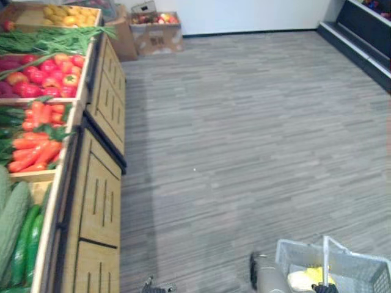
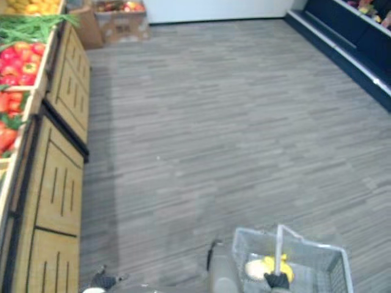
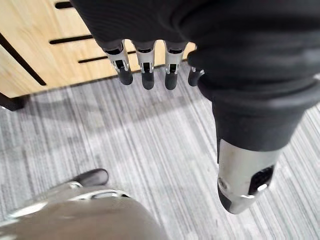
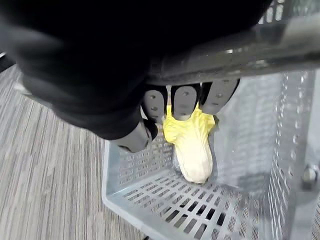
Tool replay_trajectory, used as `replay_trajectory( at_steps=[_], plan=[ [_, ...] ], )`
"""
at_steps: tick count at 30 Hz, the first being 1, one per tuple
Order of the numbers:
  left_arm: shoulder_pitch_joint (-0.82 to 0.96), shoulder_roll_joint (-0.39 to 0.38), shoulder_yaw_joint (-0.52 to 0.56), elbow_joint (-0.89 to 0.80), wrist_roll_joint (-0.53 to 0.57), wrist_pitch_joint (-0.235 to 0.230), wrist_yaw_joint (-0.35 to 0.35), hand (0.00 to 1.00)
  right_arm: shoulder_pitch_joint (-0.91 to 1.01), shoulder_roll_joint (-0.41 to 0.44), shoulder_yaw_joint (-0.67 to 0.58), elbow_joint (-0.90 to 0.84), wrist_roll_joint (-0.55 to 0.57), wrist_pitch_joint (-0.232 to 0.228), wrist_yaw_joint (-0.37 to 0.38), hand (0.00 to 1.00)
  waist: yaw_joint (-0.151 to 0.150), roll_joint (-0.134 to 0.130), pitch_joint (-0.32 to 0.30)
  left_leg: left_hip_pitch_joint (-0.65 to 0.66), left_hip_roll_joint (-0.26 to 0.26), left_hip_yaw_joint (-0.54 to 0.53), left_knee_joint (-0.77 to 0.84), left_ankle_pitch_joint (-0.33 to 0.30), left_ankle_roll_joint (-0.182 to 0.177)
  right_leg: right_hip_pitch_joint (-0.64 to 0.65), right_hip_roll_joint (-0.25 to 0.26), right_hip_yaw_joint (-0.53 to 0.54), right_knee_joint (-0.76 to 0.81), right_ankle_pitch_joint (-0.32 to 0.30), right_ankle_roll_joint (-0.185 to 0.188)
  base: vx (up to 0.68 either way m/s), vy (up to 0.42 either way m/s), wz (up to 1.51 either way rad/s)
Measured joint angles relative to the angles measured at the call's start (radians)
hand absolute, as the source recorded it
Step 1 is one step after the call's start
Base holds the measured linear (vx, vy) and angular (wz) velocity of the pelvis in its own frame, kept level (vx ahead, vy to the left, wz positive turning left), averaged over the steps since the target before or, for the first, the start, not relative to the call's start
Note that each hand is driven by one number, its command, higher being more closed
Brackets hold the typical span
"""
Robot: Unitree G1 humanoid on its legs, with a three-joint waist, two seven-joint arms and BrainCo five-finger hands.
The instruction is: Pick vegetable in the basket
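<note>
A grey mesh basket hangs at my lower right. My right hand is shut round its handle bar. Inside the basket lies a pale yellow leafy vegetable, also seen as a yellow-white lump beneath the upright handle. My left hand hangs low by the wooden stand, its fingers straight and its thumb apart, holding nothing. Carrots, red peppers and cucumbers fill the stand's crates on the left.
The wooden produce stand runs along the left side, with green beans and yellow fruit further back. Cardboard boxes stand by the far wall. A dark shelf lines the right. Grey striped floor lies between.
</note>
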Motion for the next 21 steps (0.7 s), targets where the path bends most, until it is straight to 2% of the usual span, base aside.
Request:
replay_trajectory(
  at_steps=[1, 2, 3, 4, 5, 6, 7, 8, 9, 10, 11, 12, 13, 16, 18, 19, 20, 21],
  plan=[
    [-0.016, 0.006, 0.009, -0.010, 0.000, 0.000, 0.003, 0.00, 0.026, 0.013, 0.001, -0.008, 0.001, 0.006, -0.002, 1.00, -0.004, -0.023, -0.002, 0.021, 0.013, -0.008, -0.003, -0.034, -0.020, -0.002, -0.028, 0.019, -0.032, 0.006, 0.015, 0.41, -0.522, 0.31],
    [-0.023, 0.002, 0.015, -0.009, 0.000, 0.000, 0.004, 0.00, 0.031, 0.012, 0.000, -0.007, 0.003, 0.009, -0.002, 1.00, -0.003, -0.016, 0.000, 0.032, 0.027, -0.019, -0.005, -0.048, -0.020, -0.018, -0.026, 0.017, 0.023, 0.046, 0.062, 0.34, -0.477, 0.39],
    [-0.033, -0.008, 0.023, -0.009, -0.001, 0.000, 0.005, 0.00, 0.032, 0.008, -0.003, -0.008, 0.009, 0.011, -0.004, 1.00, -0.009, -0.005, -0.008, 0.035, 0.047, -0.028, -0.005, -0.058, -0.003, -0.041, -0.012, 0.003, 0.095, 0.014, 0.058, 0.20, -0.272, 0.37],
    [-0.045, -0.031, 0.029, -0.009, -0.001, -0.003, 0.004, 0.00, 0.041, 0.009, -0.013, -0.017, 0.010, 0.010, -0.008, 1.00, -0.009, 0.015, -0.016, 0.029, 0.061, -0.044, 0.011, -0.047, 0.032, -0.081, -0.003, -0.012, 0.191, -0.066, 0.038, 0.31, -0.347, 0.26],
    [-0.046, -0.050, 0.033, -0.010, -0.002, -0.017, 0.005, 0.00, 0.031, 0.008, -0.025, -0.016, 0.010, 0.011, -0.008, 1.00, -0.004, 0.014, -0.014, 0.008, 0.069, -0.066, 0.071, 0.015, 0.019, -0.111, -0.002, -0.012, 0.282, -0.130, 0.009, 0.41, -0.458, 0.22],
    [-0.038, -0.072, 0.039, -0.008, -0.010, -0.017, 0.006, 0.00, 0.028, -0.004, -0.025, -0.015, 0.010, 0.011, -0.008, 1.00, -0.011, 0.029, -0.023, -0.033, 0.089, -0.114, 0.169, 0.060, 0.017, -0.099, 0.005, -0.035, 0.317, -0.169, -0.022, 0.44, -0.468, 0.11],
    [-0.037, -0.076, 0.037, -0.008, -0.011, -0.018, 0.006, 0.00, 0.029, -0.013, -0.028, -0.014, 0.009, 0.011, -0.006, 1.00, -0.013, 0.024, -0.020, -0.063, 0.104, -0.133, 0.232, 0.091, 0.026, -0.084, 0.012, -0.048, 0.322, -0.190, -0.033, 0.53, -0.543, 0.36],
    [-0.037, -0.076, 0.037, -0.011, -0.014, -0.019, 0.007, 0.00, 0.029, -0.007, -0.027, -0.010, 0.009, 0.012, 0.001, 1.00, -0.019, 0.035, -0.026, -0.143, 0.125, -0.174, 0.399, 0.185, 0.033, -0.035, 0.015, -0.082, 0.320, -0.223, -0.062, 0.45, -0.412, 0.47],
    [-0.037, -0.075, 0.038, -0.019, -0.021, -0.019, 0.007, 0.00, 0.033, -0.005, -0.015, -0.010, 0.008, 0.012, 0.005, 1.00, -0.026, 0.025, -0.020, -0.217, 0.140, -0.207, 0.540, 0.275, 0.032, 0.012, 0.016, -0.104, 0.306, -0.241, -0.081, 0.51, -0.457, 0.48],
    [-0.036, -0.077, 0.038, -0.037, -0.024, -0.020, 0.007, 0.00, 0.030, -0.009, 0.004, -0.011, 0.008, 0.011, 0.005, 1.00, -0.020, 0.023, -0.019, -0.308, 0.148, -0.223, 0.735, 0.286, 0.031, 0.068, 0.022, -0.123, 0.280, -0.253, -0.101, 0.31, -0.267, 0.23],
    [-0.037, -0.077, 0.037, -0.047, -0.024, -0.020, 0.007, 0.00, 0.025, -0.012, 0.016, -0.011, 0.008, 0.011, 0.005, 1.00, -0.015, 0.022, -0.018, -0.344, 0.146, -0.215, 0.817, 0.280, 0.027, 0.098, 0.029, -0.126, 0.261, -0.255, -0.107, 0.36, -0.312, -0.05],
    [-0.038, -0.079, 0.037, -0.063, -0.023, -0.021, 0.008, 0.00, 0.023, -0.016, 0.029, -0.013, 0.008, 0.009, 0.004, 1.00, -0.002, 0.022, -0.018, -0.406, 0.126, -0.205, 0.909, 0.256, 0.016, 0.159, 0.040, -0.129, 0.219, -0.258, -0.112, 0.34, -0.250, -0.15],
    [-0.036, -0.081, 0.038, -0.078, -0.024, -0.022, 0.010, 0.00, 0.023, -0.014, 0.039, -0.023, 0.010, 0.007, 0.002, 1.00, 0.004, 0.021, -0.018, -0.454, 0.100, -0.194, 0.943, 0.226, 0.019, 0.221, 0.047, -0.134, 0.169, -0.257, -0.114, 0.38, -0.239, -0.06],
    [-0.036, -0.088, 0.037, -0.111, -0.024, -0.027, 0.016, 0.00, 0.023, -0.018, 0.049, -0.036, 0.011, 0.007, -0.001, 1.00, 0.009, 0.018, -0.017, -0.557, 0.070, -0.112, 0.895, 0.175, 0.027, 0.338, 0.052, -0.168, 0.073, -0.257, -0.114, 0.30, -0.080, 0.16],
    [-0.039, -0.090, 0.038, -0.125, -0.024, -0.035, 0.017, 0.00, 0.023, -0.019, 0.060, -0.039, 0.009, 0.007, -0.002, 1.00, 0.028, 0.012, -0.014, -0.578, 0.071, -0.020, 0.741, 0.161, 0.036, 0.400, 0.051, -0.181, 0.027, -0.256, -0.110, 0.31, 0.041, 0.13],
    [-0.042, -0.095, 0.038, -0.127, -0.023, -0.037, 0.019, 0.00, 0.024, -0.015, 0.061, -0.045, 0.007, 0.007, -0.004, 1.00, 0.042, 0.007, -0.015, -0.574, 0.063, 0.031, 0.545, 0.166, 0.042, 0.439, 0.045, -0.200, 0.003, -0.259, -0.098, 0.24, 0.084, 0.12],
    [-0.045, -0.096, 0.038, -0.127, -0.023, -0.037, 0.019, 0.00, 0.028, -0.013, 0.061, -0.046, 0.007, 0.007, -0.005, 1.00, 0.046, 0.003, -0.017, -0.569, 0.050, 0.040, 0.455, 0.177, 0.046, 0.450, 0.039, -0.205, -0.002, -0.266, -0.086, 0.36, 0.181, 0.17],
    [-0.049, -0.099, 0.038, -0.126, -0.022, -0.036, 0.020, 0.00, 0.031, -0.008, 0.060, -0.046, 0.007, 0.007, -0.011, 1.00, 0.055, -0.005, -0.016, -0.557, 0.029, 0.041, 0.294, 0.210, 0.046, 0.473, 0.022, -0.211, -0.012, -0.283, -0.060, 0.31, 0.188, 0.12]
  ],
)
